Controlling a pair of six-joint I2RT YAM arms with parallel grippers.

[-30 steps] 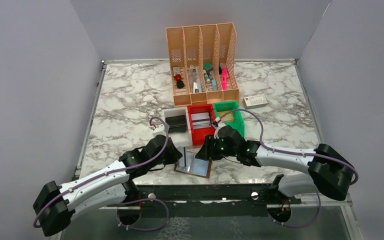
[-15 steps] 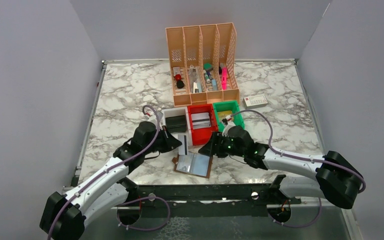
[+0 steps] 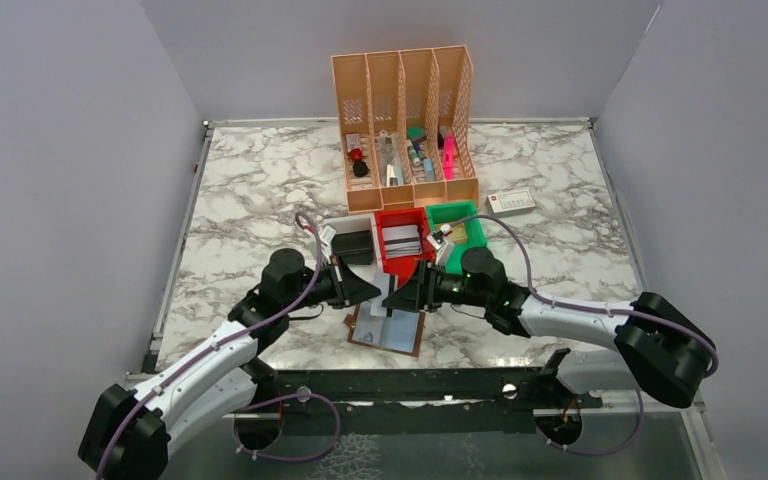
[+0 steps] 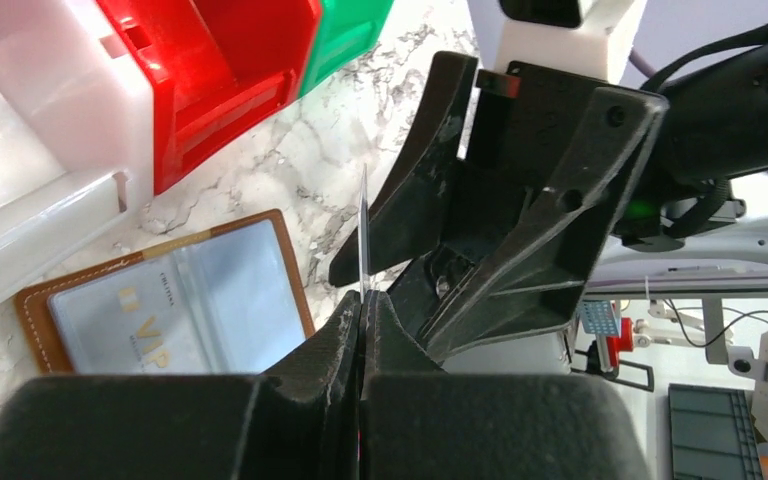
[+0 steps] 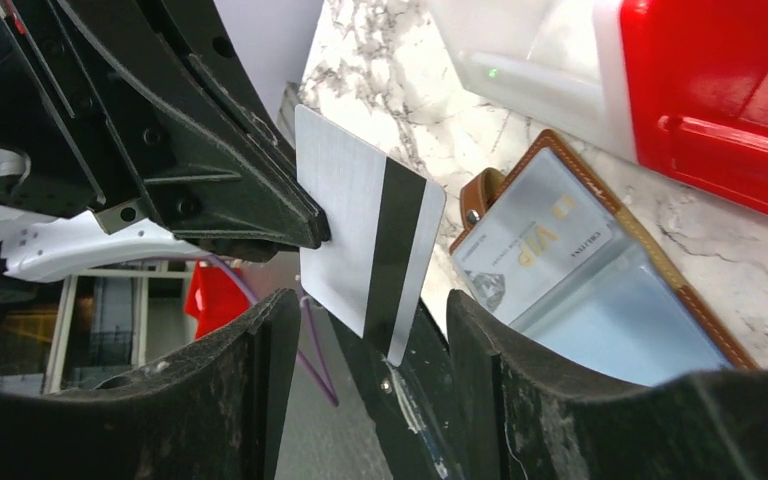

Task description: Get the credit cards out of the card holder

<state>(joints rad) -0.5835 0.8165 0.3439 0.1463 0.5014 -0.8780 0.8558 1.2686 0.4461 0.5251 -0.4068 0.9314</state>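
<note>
The left pincer (image 4: 362,300) was clamped on one card (image 5: 360,240), held in the air between the two arms, above the far edge of the holder (image 3: 390,332); the card stood on edge, gripped by one side, its striped face turned toward the right wrist camera; the black stripe, and so the long axis, ran crosswise to the left fingers (image 5: 260,200); seen from the left wrist it was only a thin line rising from the fingertips.

The right pincer (image 5: 370,305) faced the left one with its jaws apart, one finger on either side of the card's free end, neither touching it as far as could be seen.

The holder lay open and flat on the marble surface (image 3: 260,180), grey inside up, just near of the bins; its long axis ran roughly left to right, slightly skewed; one pale VIP card (image 5: 535,245) showed in a clear sleeve in the half by the tab.

Three bins sat side by side: a white bin (image 3: 338,228) with a black case (image 3: 355,244), a red bin (image 3: 400,272) with a stack of cards (image 3: 401,239) whose number could not be told, and a green bin (image 3: 472,232); behind them stood one orange organiser (image 3: 405,90) of four slots; one white box (image 3: 511,203) lay to its right.
</note>
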